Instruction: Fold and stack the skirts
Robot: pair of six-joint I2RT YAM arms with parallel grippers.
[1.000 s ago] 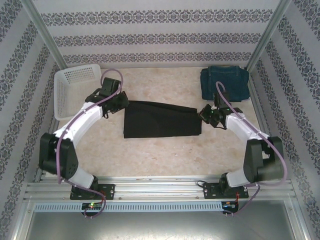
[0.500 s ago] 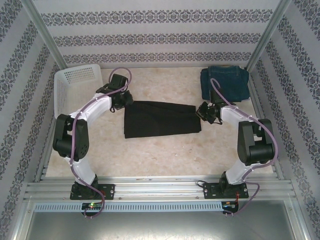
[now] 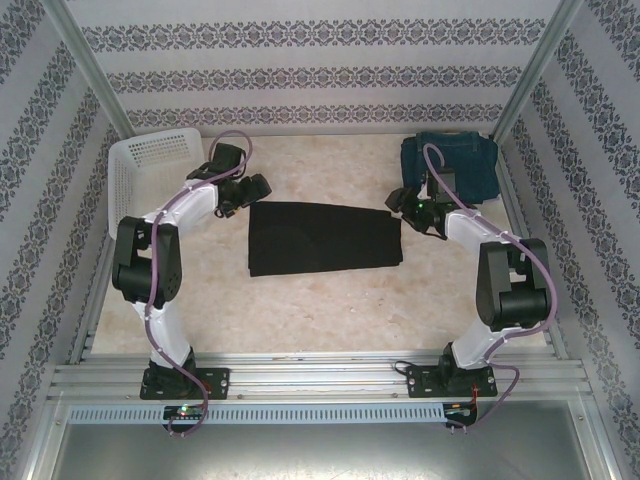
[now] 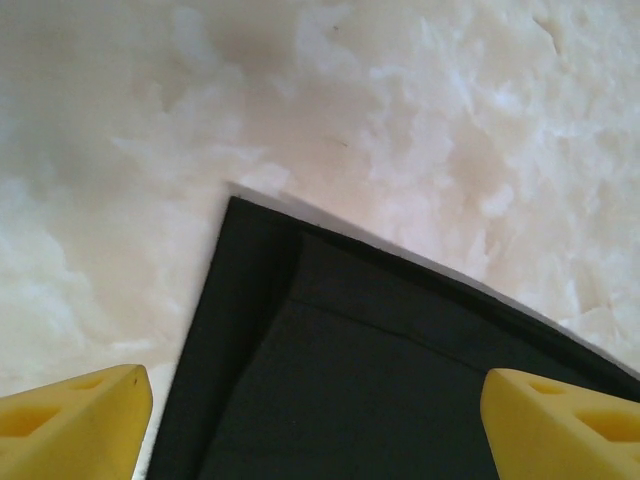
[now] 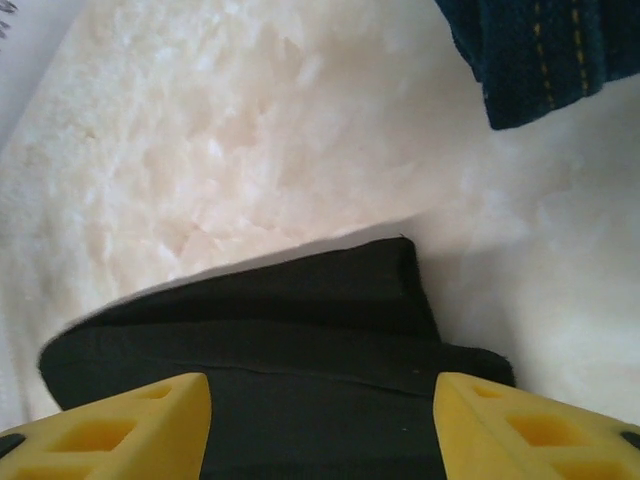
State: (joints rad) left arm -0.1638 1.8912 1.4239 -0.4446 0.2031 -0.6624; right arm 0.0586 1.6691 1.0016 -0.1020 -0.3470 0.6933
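Seen from above, the black skirt (image 3: 323, 238) is laid folded mid-table, with the denim skirt (image 3: 450, 165) at the far right corner. The black skirt's layered far corners are revealed by the wrist views. Both arms are bent inward. The left gripper (image 3: 255, 188) and right gripper (image 3: 398, 200) are spread wide, with nothing grasped.

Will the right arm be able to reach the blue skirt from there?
Probably yes: the blue skirt lies close by the right arm's open fingers, with only bare table between.
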